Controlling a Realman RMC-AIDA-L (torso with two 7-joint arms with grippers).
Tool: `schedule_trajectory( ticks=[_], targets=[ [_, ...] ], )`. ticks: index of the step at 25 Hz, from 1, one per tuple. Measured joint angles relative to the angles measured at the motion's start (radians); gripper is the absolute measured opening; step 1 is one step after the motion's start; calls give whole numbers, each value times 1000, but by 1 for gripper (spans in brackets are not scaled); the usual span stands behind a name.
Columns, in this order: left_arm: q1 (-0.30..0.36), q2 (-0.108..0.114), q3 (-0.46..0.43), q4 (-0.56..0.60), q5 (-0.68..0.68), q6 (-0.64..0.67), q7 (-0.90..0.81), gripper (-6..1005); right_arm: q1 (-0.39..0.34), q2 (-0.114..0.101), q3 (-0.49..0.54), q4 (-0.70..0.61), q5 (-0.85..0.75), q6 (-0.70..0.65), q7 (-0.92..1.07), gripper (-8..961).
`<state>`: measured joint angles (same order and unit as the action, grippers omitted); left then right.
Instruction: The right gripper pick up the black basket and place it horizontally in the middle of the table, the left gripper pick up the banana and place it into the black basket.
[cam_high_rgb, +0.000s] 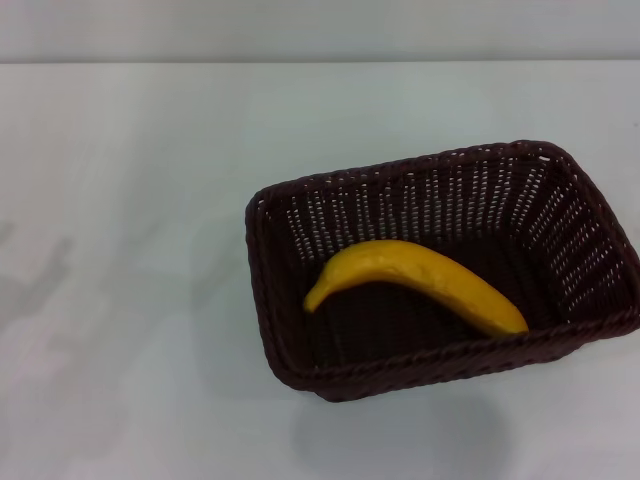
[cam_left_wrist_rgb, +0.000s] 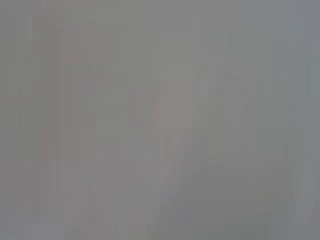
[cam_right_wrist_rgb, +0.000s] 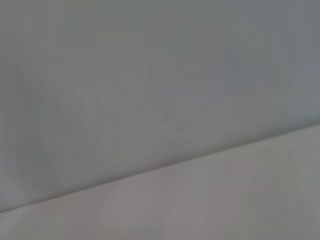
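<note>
The black basket (cam_high_rgb: 290, 330) stands on the white table (cam_high_rgb: 130, 250), right of the middle in the head view, its long side running across. The yellow banana (cam_high_rgb: 420, 282) lies inside the basket on its floor, curved, with its narrow end toward the left. Neither the left gripper nor the right gripper shows in any view. The left wrist view shows only a plain grey surface. The right wrist view shows only a plain grey surface with one edge line across it.
The table's far edge (cam_high_rgb: 320, 63) runs along the top of the head view, with a pale wall behind it. Faint shadows lie on the table at the far left (cam_high_rgb: 30, 280).
</note>
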<state>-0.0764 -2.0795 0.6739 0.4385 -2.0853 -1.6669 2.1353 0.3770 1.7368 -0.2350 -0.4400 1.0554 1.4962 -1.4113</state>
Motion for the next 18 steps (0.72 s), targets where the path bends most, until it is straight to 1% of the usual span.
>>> schedule_trajectory(
  ticks=[1,5,7,9,12,13,16,18],
  targets=[
    [-2,0,0,-9,0,-7,0,893,2,-7,-7,-1,-4,12,21,357],
    [-6,0,-1,-33,-10,-23,8,893,11,-48,-33,-10,-10,104,112,347],
    [-8,-1,-1,-46,-14,-31,19,893,8,-67,-30,-11,-10,122,136,342],
    [-8,-1,-1,-63,-18,-48,40,893,1,-82,-27,-11,-10,124,157,337],
    [0,-2,-2,-86,-34,-68,75,893,-12,-89,-25,-9,-4,123,166,330],
    [7,-2,-3,-141,-85,-84,140,893,-15,-89,-24,-9,-2,123,166,327],
    [8,-2,-4,-192,-129,-99,190,893,-12,-90,-29,-9,-4,122,170,320],
    [6,-2,-3,-218,-140,-111,224,893,-5,-85,-34,-8,-8,118,174,315]
  ],
)
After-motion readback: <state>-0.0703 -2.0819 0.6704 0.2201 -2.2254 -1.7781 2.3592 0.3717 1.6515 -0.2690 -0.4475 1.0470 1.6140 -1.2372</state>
